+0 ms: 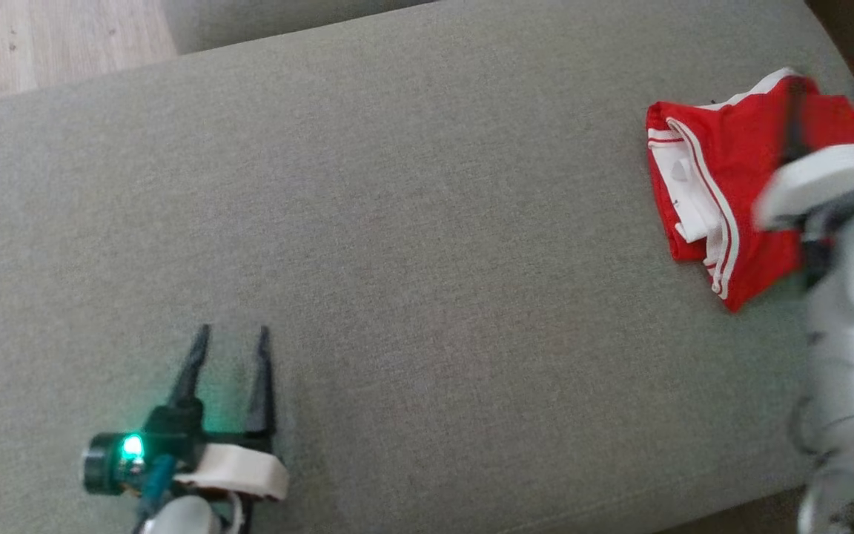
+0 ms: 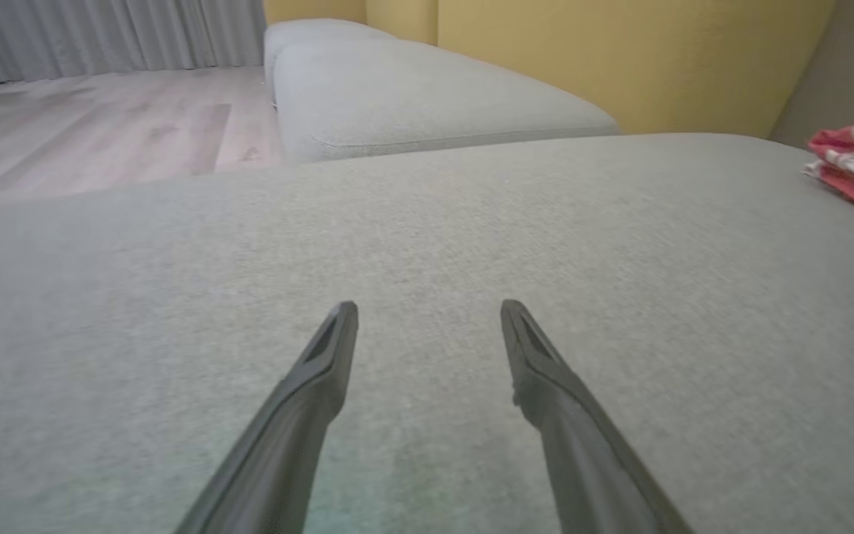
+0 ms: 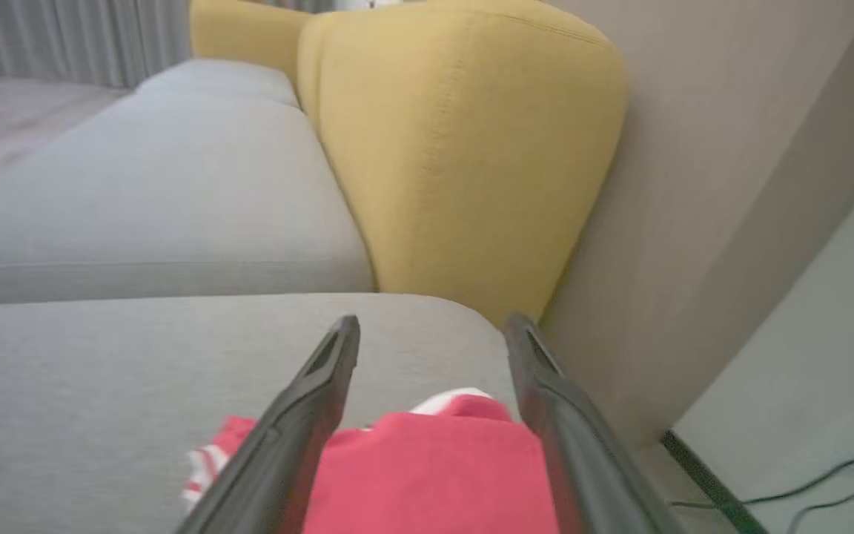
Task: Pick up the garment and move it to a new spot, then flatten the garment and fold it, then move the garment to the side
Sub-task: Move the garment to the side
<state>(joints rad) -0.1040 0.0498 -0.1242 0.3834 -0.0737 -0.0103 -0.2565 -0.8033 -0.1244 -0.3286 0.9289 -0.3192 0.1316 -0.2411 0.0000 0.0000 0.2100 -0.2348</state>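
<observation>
Since the garment (image 1: 723, 193) is soft, light cloth, it likely sags; grip all layers at an edge. It lies folded at the right end of the sofa cushion (image 1: 397, 222). The right gripper (image 3: 433, 322) stands wide over it; the left gripper (image 1: 233, 331), also wide, is well apart.

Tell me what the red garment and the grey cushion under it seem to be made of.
Garment: thin, smooth knit, probably synthetic sportswear fabric; it folds softly, with white stripe trim. Cushion: matte woven upholstery cloth; a fine weave texture shows.
</observation>
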